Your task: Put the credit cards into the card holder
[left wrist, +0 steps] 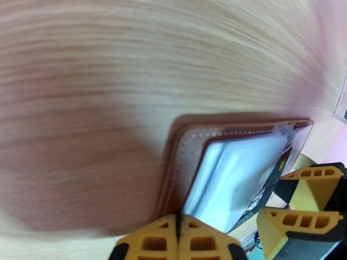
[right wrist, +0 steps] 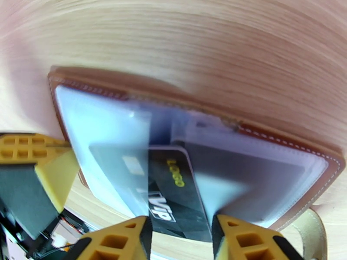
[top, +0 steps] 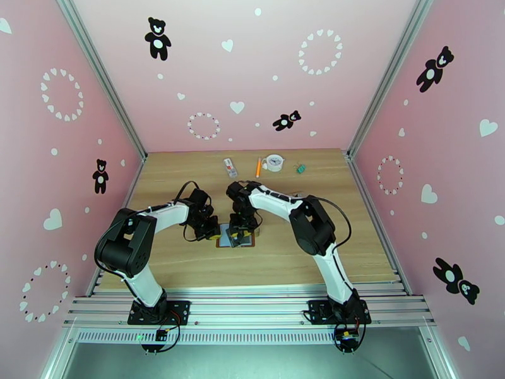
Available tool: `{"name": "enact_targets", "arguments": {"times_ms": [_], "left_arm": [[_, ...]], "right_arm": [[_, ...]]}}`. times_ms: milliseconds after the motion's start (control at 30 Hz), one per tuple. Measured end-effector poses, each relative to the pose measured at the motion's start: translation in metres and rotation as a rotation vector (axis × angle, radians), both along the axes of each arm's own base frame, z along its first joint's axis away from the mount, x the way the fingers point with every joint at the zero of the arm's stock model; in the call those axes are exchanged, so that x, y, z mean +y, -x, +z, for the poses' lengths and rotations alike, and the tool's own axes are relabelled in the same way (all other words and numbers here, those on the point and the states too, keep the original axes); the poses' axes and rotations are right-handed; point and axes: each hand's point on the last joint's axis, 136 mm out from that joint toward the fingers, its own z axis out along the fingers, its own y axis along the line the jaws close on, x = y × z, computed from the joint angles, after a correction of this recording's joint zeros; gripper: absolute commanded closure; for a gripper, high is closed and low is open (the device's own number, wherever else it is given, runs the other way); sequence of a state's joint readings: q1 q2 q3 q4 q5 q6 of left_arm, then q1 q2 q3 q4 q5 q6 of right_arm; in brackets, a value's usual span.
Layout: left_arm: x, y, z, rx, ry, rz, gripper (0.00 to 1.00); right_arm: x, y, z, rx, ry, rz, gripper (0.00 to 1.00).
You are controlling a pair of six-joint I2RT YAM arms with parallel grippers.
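While closed on it from both sides, gripped a black plastic credit card (right wrist: pixel 173 200) with yellow and white lettering between the yellow fingers (right wrist: pixel 117 241) of the right gripper (right wrist: pixel 182 239), at bottom centre of the right wrist frame. Had that card's far end slid under a clear pocket of the open brown leather card holder (right wrist: pixel 282 137), spread across the middle of the same frame with its grey-blue pockets facing up. Made out the covered part of that same card, looking grey behind the clear pocket.

Had the left gripper (left wrist: pixel 178 237) shut tight, yellow fingertips pressed together, at bottom centre of the left wrist frame, right at the holder's near edge; could not tell touching from hovering.

From above, found the holder lying flat at centre frame on the light wooden table (top: pixel 372 210), the left gripper at its left side and the right gripper over its middle. Higher in that frame, near the table's back edge, noted a small white-and-red packet (top: pixel 231 167), an orange pen (top: pixel 258 167), a round white object (top: pixel 274 162) and a small green item (top: pixel 301 167), all well apart from the holder.
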State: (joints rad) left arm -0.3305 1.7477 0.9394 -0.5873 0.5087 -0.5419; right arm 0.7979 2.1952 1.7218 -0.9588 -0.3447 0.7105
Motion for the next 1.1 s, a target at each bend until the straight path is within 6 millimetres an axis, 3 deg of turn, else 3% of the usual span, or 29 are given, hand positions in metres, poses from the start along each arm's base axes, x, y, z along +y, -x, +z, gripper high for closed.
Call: {"name": "enact_targets", "arguments": {"times_ms": [133, 367, 533, 700, 833, 967, 1100], "left_arm": [[0.000, 0.000, 0.000, 0.000, 0.000, 0.000, 0.97], [0.000, 0.000, 0.000, 0.000, 0.000, 0.001, 0.97], [0.000, 0.000, 0.000, 0.002, 0.000, 0.003, 0.97], [0.004, 0.006, 0.002, 0.024, -0.019, 0.014, 0.87], [0.007, 0.011, 0.016, 0.022, -0.024, 0.022, 0.92], [-0.005, 0.006, 0.039, -0.008, 0.053, 0.014, 0.96], [-0.028, 0.004, 0.046, -0.004, 0.125, -0.043, 0.99]], "right_arm": [[-0.007, 0.008, 0.010, -0.066, -0.060, 0.052, 0.69], [-0.006, 0.017, 0.012, -0.171, -0.057, 0.176, 0.56], [-0.003, 0.008, 0.015, -0.167, -0.097, 0.140, 0.54], [0.003, -0.004, 0.016, -0.152, -0.157, 0.087, 0.55], [0.007, -0.009, 0.013, -0.141, -0.191, 0.056, 0.56], [0.006, -0.010, 0.002, -0.120, -0.223, 0.004, 0.56], [0.005, -0.013, -0.002, -0.094, -0.254, -0.038, 0.56]]}}
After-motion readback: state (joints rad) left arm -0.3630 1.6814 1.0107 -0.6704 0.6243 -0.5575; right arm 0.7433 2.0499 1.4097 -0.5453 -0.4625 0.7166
